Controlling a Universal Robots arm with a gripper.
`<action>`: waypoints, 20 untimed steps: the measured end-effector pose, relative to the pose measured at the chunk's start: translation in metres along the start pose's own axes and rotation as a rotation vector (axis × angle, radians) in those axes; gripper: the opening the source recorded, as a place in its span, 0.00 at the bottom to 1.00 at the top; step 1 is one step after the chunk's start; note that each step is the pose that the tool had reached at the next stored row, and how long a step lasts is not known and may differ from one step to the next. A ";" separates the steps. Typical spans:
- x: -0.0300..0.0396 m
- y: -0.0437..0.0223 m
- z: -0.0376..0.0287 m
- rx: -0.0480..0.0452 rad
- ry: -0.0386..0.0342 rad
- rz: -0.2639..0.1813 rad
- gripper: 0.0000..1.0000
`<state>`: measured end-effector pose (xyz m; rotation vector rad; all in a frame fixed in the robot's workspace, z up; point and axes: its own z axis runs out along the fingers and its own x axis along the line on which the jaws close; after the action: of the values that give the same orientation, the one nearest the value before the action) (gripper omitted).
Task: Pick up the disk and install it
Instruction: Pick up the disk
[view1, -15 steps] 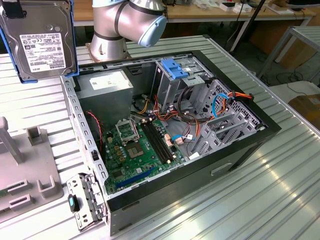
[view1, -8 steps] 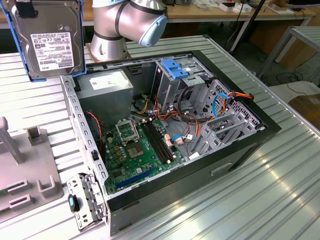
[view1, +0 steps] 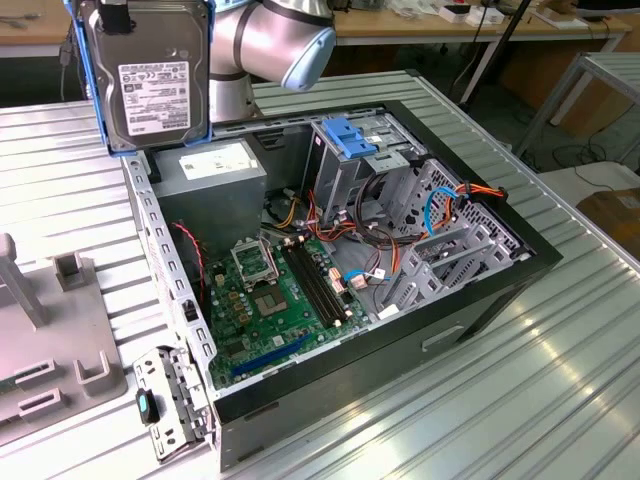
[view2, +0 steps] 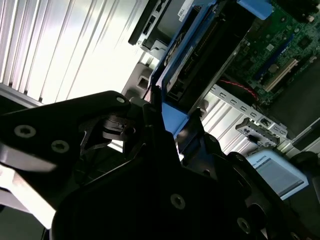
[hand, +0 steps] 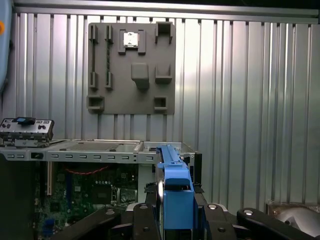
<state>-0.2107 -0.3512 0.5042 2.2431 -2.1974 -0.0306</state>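
Observation:
The disk (view1: 150, 80), a grey metal drive with a white label and a blue carrier rail around it, hangs upright in the air over the back corner of the open computer case (view1: 480, 290), at the exterior view's left. My gripper (view1: 117, 12) holds it from above, shut on its top edge. In the first wrist view the blue rail of the disk (hand: 172, 190) runs edge-on between the black fingers (hand: 141, 216). In the second wrist view the disk (view2: 192, 55) extends away from my gripper (view2: 165, 125) above the case. The upright drive cage (view1: 355, 135) with a blue top stands inside the case.
The case lies on its side on a ribbed metal table (view1: 560, 400), with the motherboard (view1: 275, 290), cables (view1: 440, 210) and power supply (view1: 210, 170) exposed. A grey fixture plate (view1: 60, 340) lies at the exterior view's left. A detached bracket (view1: 170, 400) sits by the case's near corner.

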 end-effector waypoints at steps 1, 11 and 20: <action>0.0001 -0.0011 0.0000 0.0000 0.0000 0.000 0.36; 0.0004 -0.0171 -0.0002 0.0002 -0.0001 0.000 0.36; 0.0007 -0.0333 -0.0005 0.0001 0.0000 0.000 0.36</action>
<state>-0.1773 -0.3512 0.5042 2.2432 -2.1974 -0.0305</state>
